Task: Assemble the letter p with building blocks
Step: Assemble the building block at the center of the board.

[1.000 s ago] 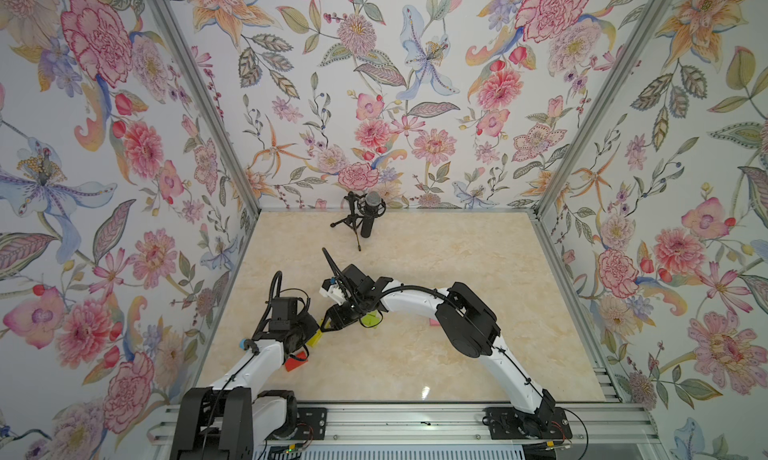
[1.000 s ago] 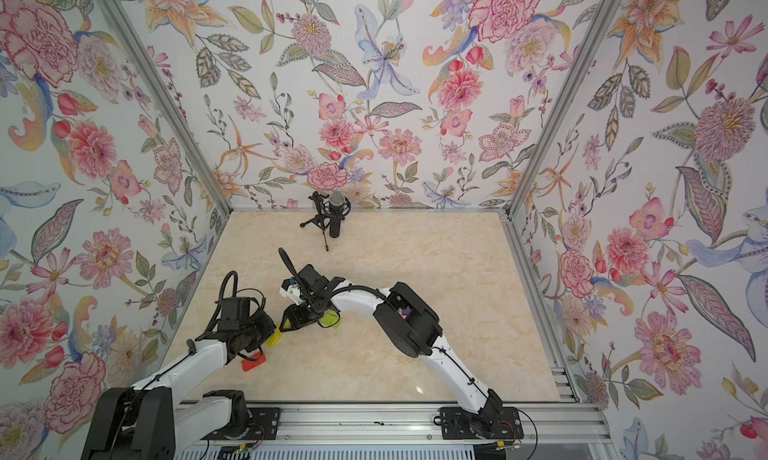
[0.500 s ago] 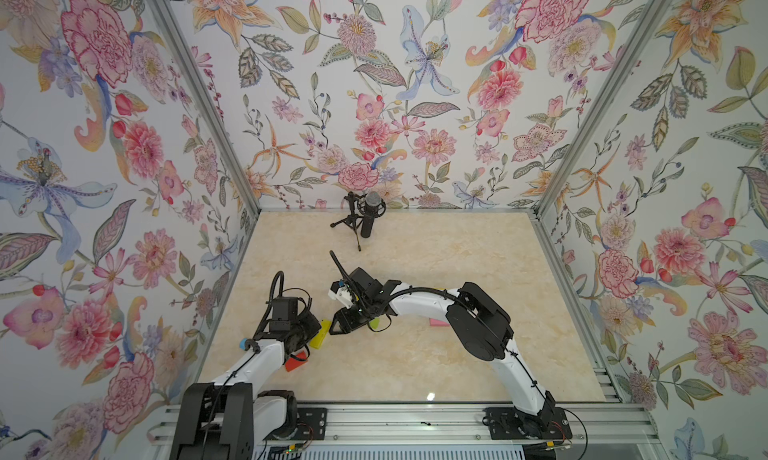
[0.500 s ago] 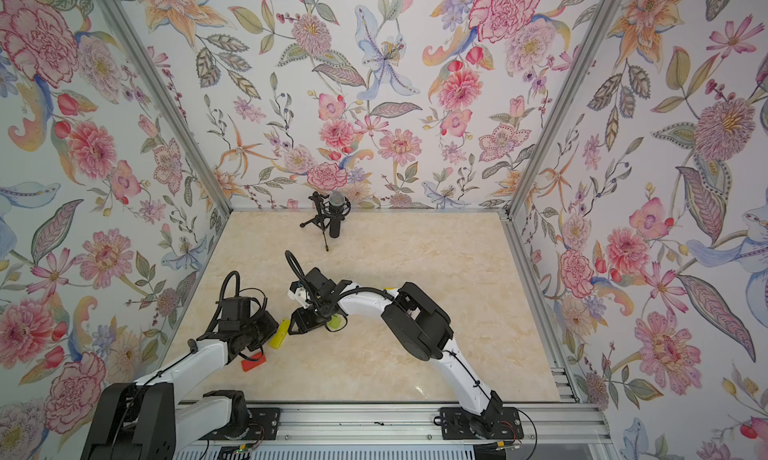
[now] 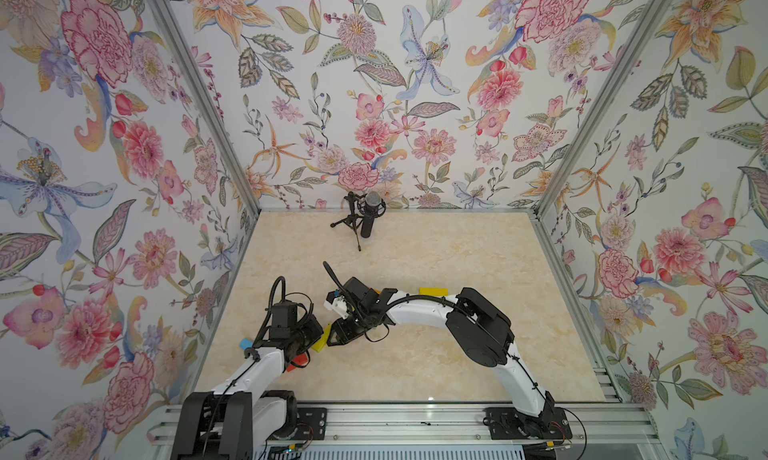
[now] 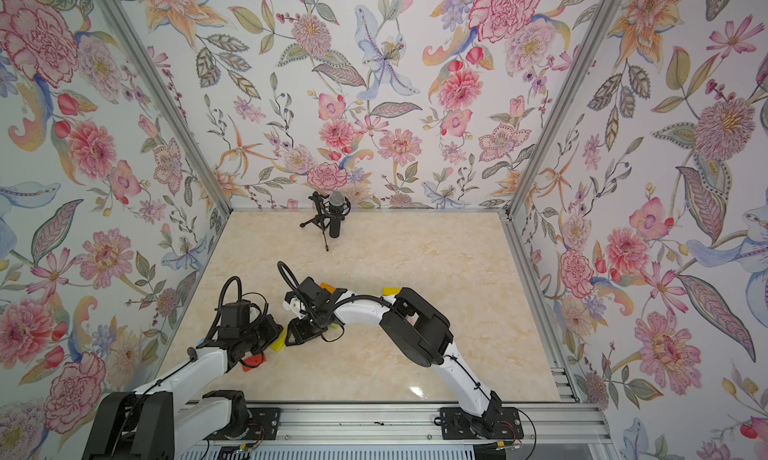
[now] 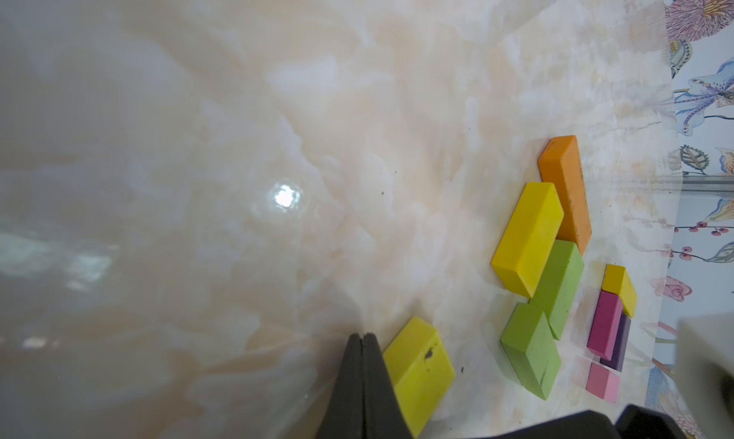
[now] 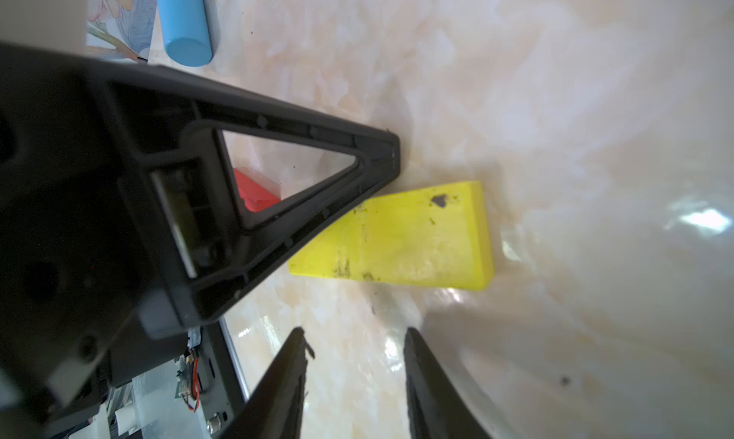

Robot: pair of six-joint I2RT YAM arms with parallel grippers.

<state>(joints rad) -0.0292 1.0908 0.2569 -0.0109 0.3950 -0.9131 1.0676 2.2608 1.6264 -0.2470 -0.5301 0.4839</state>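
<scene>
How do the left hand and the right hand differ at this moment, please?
The left hand is shut, fingers pressed together; the right hand is open, with a clear gap. The left hand's tip sits right beside the yellow block; the right hand stands apart from it, the block ahead of its fingers. Both are black and neither grips a block.

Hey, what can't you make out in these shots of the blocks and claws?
Both top views: right arm hides what lies beneath; only bits of an orange block and a yellow block peek out.
Right wrist view: red block shows only through the frame of the left claw; blue cylinder cut by the edge.
Left wrist view: purple block mostly behind the magenta block.
</scene>
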